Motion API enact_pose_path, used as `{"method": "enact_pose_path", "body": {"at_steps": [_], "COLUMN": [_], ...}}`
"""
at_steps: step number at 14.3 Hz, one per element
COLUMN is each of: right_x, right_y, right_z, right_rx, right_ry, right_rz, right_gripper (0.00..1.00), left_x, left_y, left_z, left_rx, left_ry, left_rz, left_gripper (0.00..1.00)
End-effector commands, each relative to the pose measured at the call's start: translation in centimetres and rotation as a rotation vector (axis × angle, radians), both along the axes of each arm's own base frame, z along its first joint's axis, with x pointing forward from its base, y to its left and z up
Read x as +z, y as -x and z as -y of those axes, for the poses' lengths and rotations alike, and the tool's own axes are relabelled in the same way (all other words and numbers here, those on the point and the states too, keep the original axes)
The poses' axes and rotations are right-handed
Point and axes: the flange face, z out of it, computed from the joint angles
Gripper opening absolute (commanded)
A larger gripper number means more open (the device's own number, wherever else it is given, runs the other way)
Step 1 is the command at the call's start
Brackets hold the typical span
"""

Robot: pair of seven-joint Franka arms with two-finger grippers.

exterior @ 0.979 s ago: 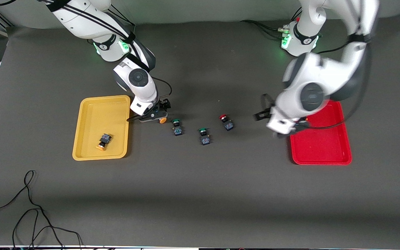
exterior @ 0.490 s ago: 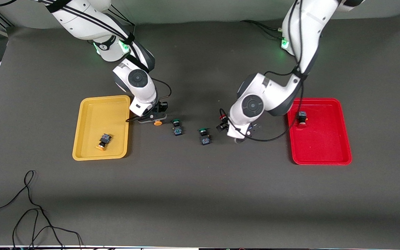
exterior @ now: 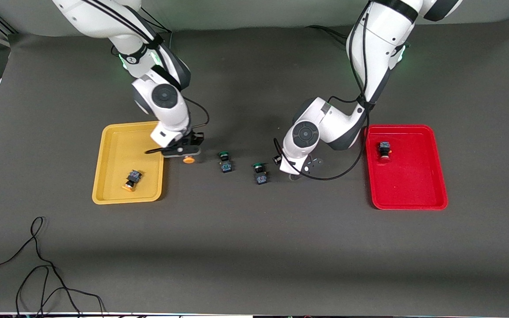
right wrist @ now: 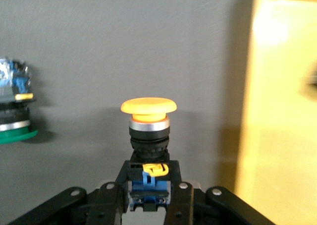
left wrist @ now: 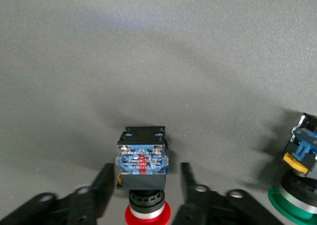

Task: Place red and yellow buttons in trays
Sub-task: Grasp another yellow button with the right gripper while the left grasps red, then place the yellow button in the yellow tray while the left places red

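The right gripper [right wrist: 148,197], clamped on a yellow button [right wrist: 148,128], hangs just beside the yellow tray [exterior: 115,150] (its rim toward the right arm's end). The left gripper [left wrist: 143,185] straddles a red button [left wrist: 142,173] on the tabletop [exterior: 254,247], fingers [left wrist: 101,185] not quite touching it.

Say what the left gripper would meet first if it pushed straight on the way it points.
The left gripper already straddles the red button; ahead only bare table shows, so probably that.
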Motion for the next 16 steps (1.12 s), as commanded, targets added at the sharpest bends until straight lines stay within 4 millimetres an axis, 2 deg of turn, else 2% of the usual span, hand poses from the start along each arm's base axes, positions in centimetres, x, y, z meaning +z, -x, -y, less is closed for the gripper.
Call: {"method": "enact_pose_path", "body": {"at_steps": [1, 3, 5, 7, 8, 9, 11, 12, 14, 15, 16], "right_x": [7.1, 9.1, 9.0, 7.6, 6.7, 5.1, 1.4, -0.4, -2.4, -2.7, -2.6], "right_y": [-1.8, -2.4, -2.7, -2.6, -2.8, -2.6, -2.0, -1.2, -0.9, -1.0, -1.1], "right_z": [6.1, 11.0, 15.5, 19.2, 21.9, 23.5, 24.6, 24.9, 25.1, 25.1, 25.1], "right_rx": [-0.013, -0.021, -0.073, -0.08, -0.088, -0.094, -0.098, -0.094, -0.106, -0.107, -0.108], "right_ry": [-0.097, -0.194, -0.198, -0.205, -0.211, -0.211, -0.195, -0.186, -0.178, -0.176, -0.176], "right_rz": [-0.025, -0.077, -0.104, -0.126, -0.134, -0.153, -0.145, -0.135, -0.146, -0.141, -0.138], "right_gripper": [0.0, 0.0, 0.0, 0.0, 0.0, 0.0, 0.0, 0.0, 0.0, 0.07, 0.43], "left_x": [2.3, 7.1, 13.2, 18.8, 20.5, 21.8, 22.4, 21.6, 18.8, 17.2, 15.4], "left_y": [-0.2, -1.8, -4.6, -5.8, -6.3, -7.3, -9.1, -9.8, -10.5, -10.5, -10.6], "left_z": [0.0, -1.2, -5.0, -10.8, -14.5, -19.1, -27.3, -31.8, -38.0, -40.6, -43.0], "left_rx": [0.003, 0.004, -0.04, -0.142, -0.195, -0.253, -0.335, -0.369, -0.476, -0.524, -0.552], "left_ry": [-0.016, -0.039, -0.094, -0.088, -0.072, -0.042, 0.0, 0.012, 0.029, 0.017, 0.009], "left_rz": [0.023, 0.01, -0.093, -0.137, -0.158, -0.175, -0.193, -0.191, -0.151, -0.127, -0.115], "left_gripper": [0.0, 0.0, 0.0, 0.0, 0.0, 0.0, 0.0, 0.0, 0.0, 0.0, 0.0]}}
